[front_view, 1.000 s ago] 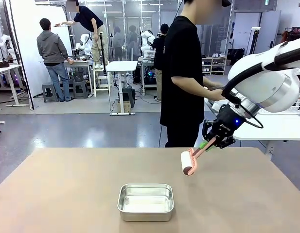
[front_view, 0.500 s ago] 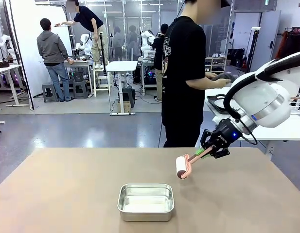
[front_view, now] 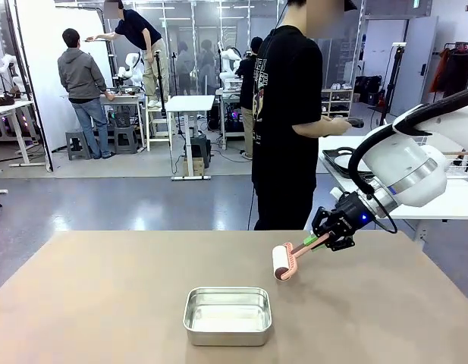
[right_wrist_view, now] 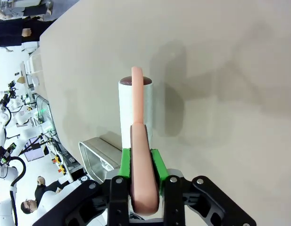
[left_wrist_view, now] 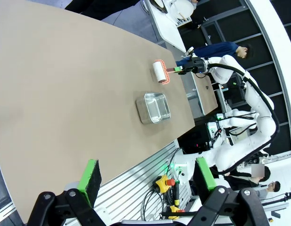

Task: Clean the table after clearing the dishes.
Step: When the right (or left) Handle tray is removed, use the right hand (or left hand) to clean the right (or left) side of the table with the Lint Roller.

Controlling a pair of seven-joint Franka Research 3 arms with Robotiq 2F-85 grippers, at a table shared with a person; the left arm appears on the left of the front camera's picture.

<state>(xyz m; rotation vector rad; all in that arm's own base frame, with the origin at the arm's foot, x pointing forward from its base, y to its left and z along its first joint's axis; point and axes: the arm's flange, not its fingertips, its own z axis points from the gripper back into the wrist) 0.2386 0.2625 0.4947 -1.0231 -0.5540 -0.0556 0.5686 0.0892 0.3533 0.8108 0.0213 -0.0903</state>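
Note:
My right gripper (front_view: pixel 325 237) is shut on the pink handle of a lint roller (front_view: pixel 281 262), whose white roll sits low over the right middle of the beige table (front_view: pixel 105 303). I cannot tell whether the roll touches the top. In the right wrist view the handle runs up between the green pads of the right gripper (right_wrist_view: pixel 144 165) to the lint roller (right_wrist_view: pixel 136 110). My left gripper (left_wrist_view: pixel 147 176) stands open and empty, high above the table (left_wrist_view: pixel 65 84). Of the dishes I make out one dark tray (front_view: pixel 341 159) on the white side table.
A small steel pan (front_view: pixel 227 315) sits near the table's front edge, left of the roller. A person in black (front_view: pixel 287 121) stands at the far edge, turned toward the white side table (front_view: pixel 438 201) at the right. Other people work farther back.
My right gripper has sunk and drifted left with the roller, bringing the roll lower over the table. The person has kept turning toward the side table.

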